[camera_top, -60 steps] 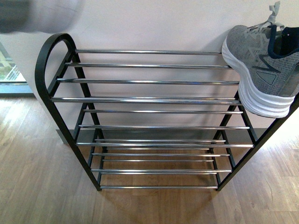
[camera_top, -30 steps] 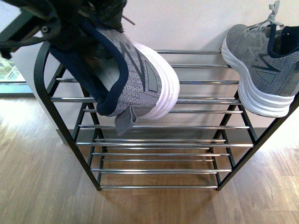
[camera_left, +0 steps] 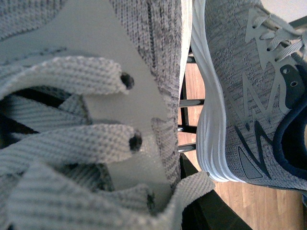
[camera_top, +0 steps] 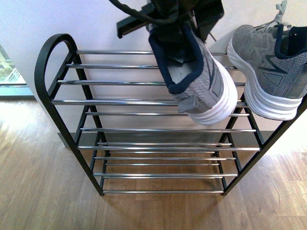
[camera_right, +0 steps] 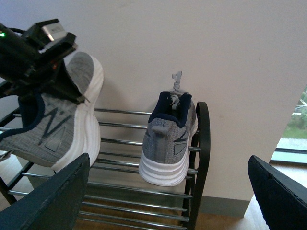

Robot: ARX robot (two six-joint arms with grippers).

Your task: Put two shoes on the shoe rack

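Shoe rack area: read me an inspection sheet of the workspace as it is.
Surface: shoe rack, black frame, chrome bars.
Job's things: placed sneaker on top tier, right end; held sneaker tilted over top tier beside it.
Clutter: nothing seen.
Grippers: left gripper shut on held sneaker; right gripper open, empty.
Cables: dark cable by left gripper.
Surroundings: white wall, wood floor, window at far left.

Left arm (camera_right: 29, 62) is black and boxy, with a small grey block (camera_right: 53, 29) on top, a green light (camera_right: 2, 34) and a black cable (camera_top: 138, 14). Right fingers (camera_right: 53, 201) are dark, broad blades.
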